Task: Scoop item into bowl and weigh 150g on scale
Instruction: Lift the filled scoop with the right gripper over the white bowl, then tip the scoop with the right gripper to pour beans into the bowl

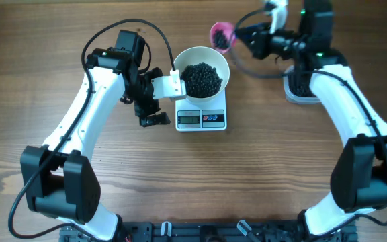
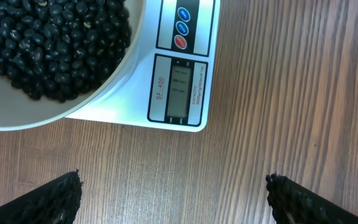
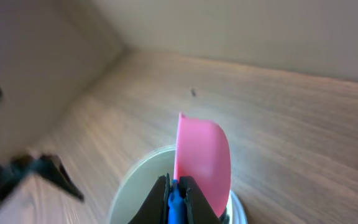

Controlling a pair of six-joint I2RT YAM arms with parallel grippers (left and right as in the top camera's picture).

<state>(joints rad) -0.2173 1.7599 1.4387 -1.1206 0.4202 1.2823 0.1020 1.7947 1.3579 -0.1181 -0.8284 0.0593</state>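
step: topping up I reckon, right gripper (image 3: 176,186) pinches pink scoop (image 1: 222,35) by bowl (image 1: 224,62) of beans (image 1: 202,78)
left gripper (image 2: 174,196): jaws wide, empty, beside scale (image 1: 202,119)
next: tip gently, I'd guess; display (image 2: 180,89) unreadable

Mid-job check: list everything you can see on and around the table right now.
beans: many, black, heaped in the bowl
bowl: one, white, on the scale
scale: one, white, table centre
scoop: one, pink with blue handle, by the bowl's far right rim
tub: one, clear, under the right arm, mostly hidden
table: one, brown wood
left arm: one, white and black, jaws open, left of the scale
right arm: one, white and black, jaws shut on the scoop
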